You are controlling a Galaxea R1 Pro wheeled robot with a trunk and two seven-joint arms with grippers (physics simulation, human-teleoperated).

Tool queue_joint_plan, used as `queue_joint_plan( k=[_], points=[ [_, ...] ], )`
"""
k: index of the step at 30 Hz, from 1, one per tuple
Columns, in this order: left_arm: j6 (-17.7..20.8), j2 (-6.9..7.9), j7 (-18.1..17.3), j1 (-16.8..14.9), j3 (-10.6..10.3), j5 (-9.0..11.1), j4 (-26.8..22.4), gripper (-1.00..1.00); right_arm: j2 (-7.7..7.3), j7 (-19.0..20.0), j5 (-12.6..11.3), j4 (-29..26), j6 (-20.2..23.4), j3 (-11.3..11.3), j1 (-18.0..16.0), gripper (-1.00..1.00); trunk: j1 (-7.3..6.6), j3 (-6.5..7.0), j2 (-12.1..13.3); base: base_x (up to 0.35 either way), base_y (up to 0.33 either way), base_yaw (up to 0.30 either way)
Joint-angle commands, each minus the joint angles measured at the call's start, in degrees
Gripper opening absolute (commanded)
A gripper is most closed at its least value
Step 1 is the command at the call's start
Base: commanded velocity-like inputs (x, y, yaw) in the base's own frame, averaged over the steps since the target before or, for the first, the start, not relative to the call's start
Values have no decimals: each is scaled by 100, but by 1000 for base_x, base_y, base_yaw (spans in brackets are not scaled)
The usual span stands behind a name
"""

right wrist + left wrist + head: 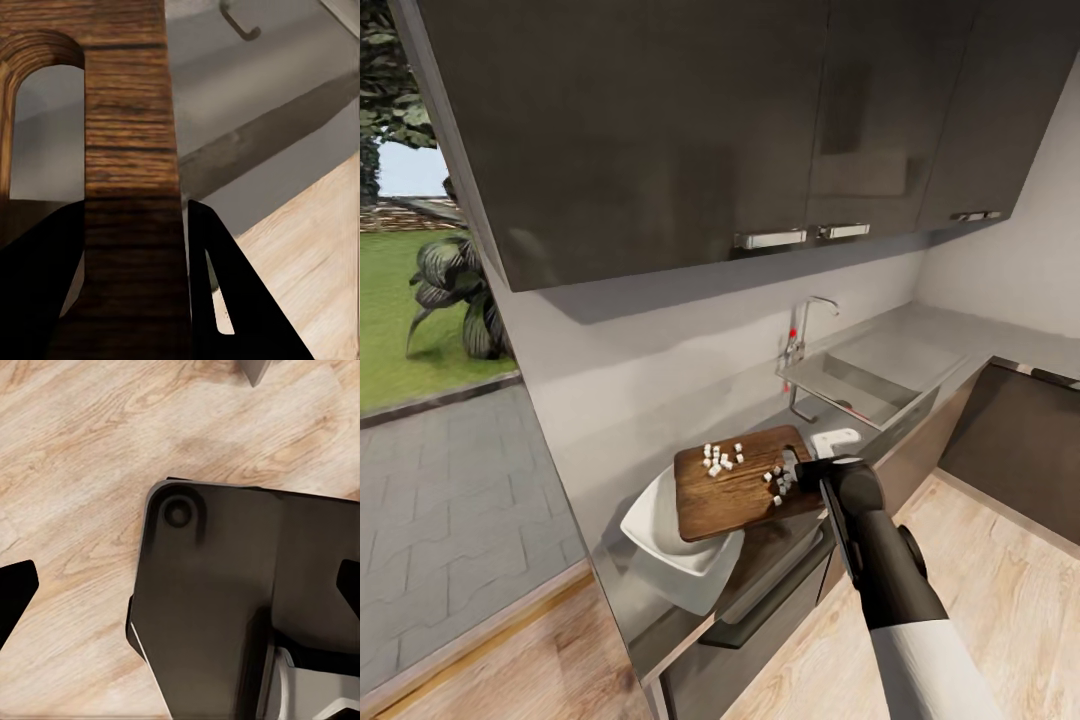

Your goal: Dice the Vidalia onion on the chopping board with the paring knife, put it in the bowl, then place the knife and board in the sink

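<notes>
Tipping stage: the right gripper (807, 470) holds the chopping board (745, 485) at its slot-handle end, near centre frame in the head view, the far end reaching over the bowl (660, 535).
Right fingers: clenched on the board's handle bar; the right wrist view shows dark fingers (225, 300) on either side of the wooden bar (131, 187).
Left fingers: the left gripper (180, 592) hangs spread and empty over the wooden floor (75, 450) and the robot's dark base.
Diced onion: white cubes (722, 458) lie in two clusters on the board, one near its upper middle, one by the gripper end; none visibly in the bowl yet.
Bowl: white, lower left of the board on the countertop (660, 620), partly covered by the board; what I can see of it looks empty.
Sink: upper right of the board (860, 385), with the tap (805, 325) behind it; basin looks empty, and I cannot make out the knife.
Risk, spill: the board looks nearly level, so a sharp tilt could send cubes past the bowl's rim onto the countertop or floor.
Risk, leftovers: the cubes close to the gripper have the longest slide and may stay put.
Risk, grip: a one-ended hold could let the board twist or slip.
</notes>
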Motion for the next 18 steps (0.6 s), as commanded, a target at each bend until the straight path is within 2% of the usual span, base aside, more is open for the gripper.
queue_joint_plan(
  k=[1,15,18],
  points=[
    [-18,3,36,0,-27,56,-6,100,4,37,84,-5,29,22,-6,-100,4,-11,-12,0,0,0],
    [-18,1,36,0,-27,56,-5,100,32,37,141,-29,35,50,-6,-100,4,-11,-12,0,0,0],
    [-18,1,36,0,-27,56,-5,100,35,37,253,-31,35,51,-6,-100,4,-11,-12,0,0,0]
  ],
)
